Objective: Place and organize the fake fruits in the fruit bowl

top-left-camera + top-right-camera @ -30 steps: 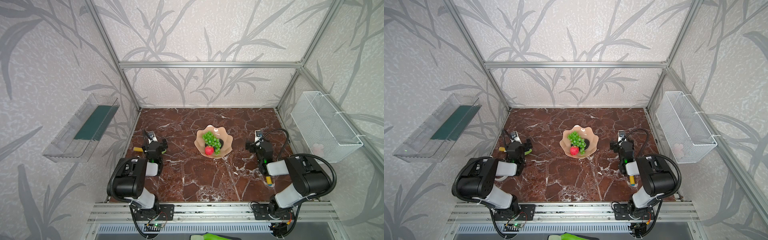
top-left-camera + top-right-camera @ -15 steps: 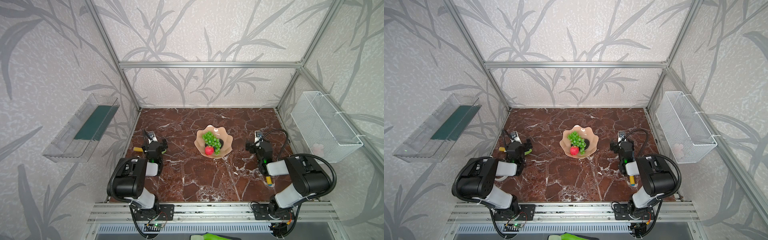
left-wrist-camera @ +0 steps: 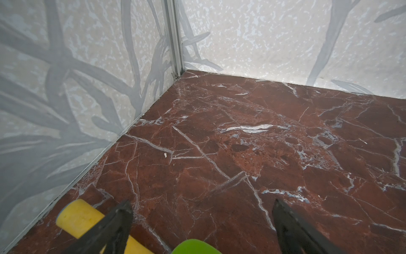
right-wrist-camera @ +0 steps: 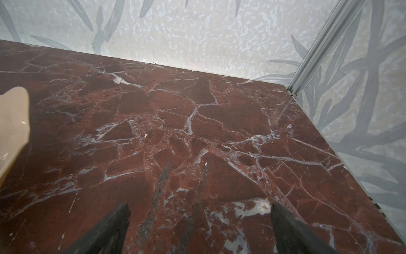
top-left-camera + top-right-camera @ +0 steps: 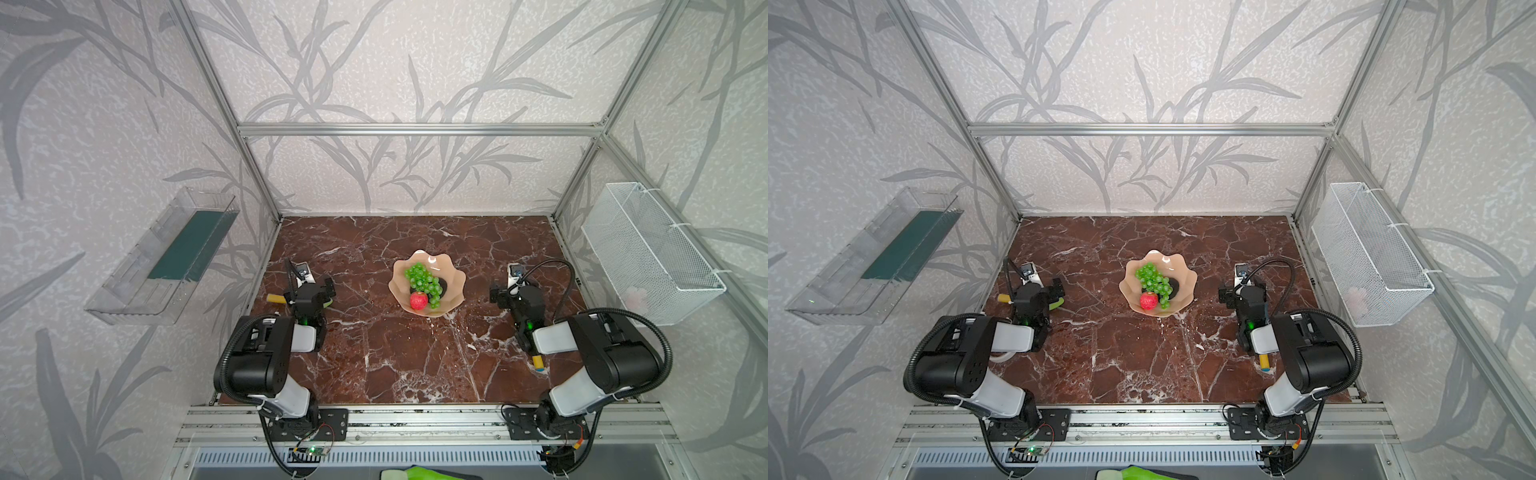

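The surface (image 5: 374, 353) is dark red-brown marble veined with white, and the walls (image 5: 415, 62) are pale grey, printed with darker grey leaves. The fruit bowl (image 5: 451, 266) is glossy peach-pink, its grapes (image 5: 422, 279) bright green, its apple (image 5: 418, 301) red and its avocado (image 5: 444, 286) near-black. The toy shovel (image 3: 77, 220) at the left has a yellow handle and a lime-green blade, the small cylinder (image 5: 538, 362) at the near right is yellow with a blue end, and the wire basket (image 5: 648, 253) is white.

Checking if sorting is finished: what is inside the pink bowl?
The bowl holds green grapes, a red apple and a dark avocado partly under the grapes. Anything else beneath the grapes is hidden.
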